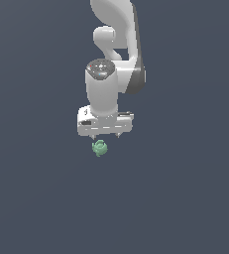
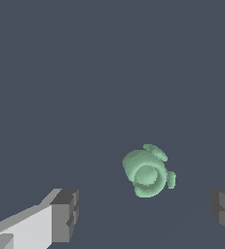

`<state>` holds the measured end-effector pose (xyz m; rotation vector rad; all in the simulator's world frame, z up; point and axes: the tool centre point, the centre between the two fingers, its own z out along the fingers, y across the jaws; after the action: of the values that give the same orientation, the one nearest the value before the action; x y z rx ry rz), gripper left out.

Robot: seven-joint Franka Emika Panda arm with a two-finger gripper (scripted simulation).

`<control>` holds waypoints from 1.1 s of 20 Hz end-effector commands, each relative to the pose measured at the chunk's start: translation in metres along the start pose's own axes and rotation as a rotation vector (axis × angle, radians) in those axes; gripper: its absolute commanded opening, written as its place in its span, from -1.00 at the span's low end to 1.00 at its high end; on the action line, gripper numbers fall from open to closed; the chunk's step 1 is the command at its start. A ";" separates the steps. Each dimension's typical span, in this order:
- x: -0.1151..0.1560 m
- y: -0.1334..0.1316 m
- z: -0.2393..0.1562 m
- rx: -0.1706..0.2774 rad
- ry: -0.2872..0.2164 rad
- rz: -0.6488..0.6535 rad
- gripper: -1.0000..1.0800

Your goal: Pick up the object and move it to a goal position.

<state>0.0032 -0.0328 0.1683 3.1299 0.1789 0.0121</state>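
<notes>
Small pale-green lumpy roundish object (image 1: 100, 148) (image 2: 147, 171) resting on the flat dark grey-blue floor (image 1: 185, 198), just under the white two-fingered gripper (image 1: 105, 135) (image 2: 145, 214). Jaws spread wide, holding nothing, grey fingertips (image 2: 65, 214) well apart either side of the object, not touching it.

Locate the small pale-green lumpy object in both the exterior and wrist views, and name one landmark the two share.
Exterior view: the small pale-green lumpy object lies on the dark floor just below the white gripper, near picture centre.
Wrist view: the object sits between the two grey fingertips, nearer neither clearly, untouched.
Shared landmark: the gripper's open fingers flanking the object.
</notes>
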 end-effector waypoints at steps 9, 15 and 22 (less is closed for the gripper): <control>-0.012 0.020 0.041 0.001 -0.005 -0.231 0.92; -0.019 0.029 0.061 0.004 -0.006 -0.349 0.92; -0.024 0.035 0.075 0.007 -0.006 -0.431 0.92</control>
<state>-0.0155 -0.0699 0.0957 3.0308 0.8214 -0.0011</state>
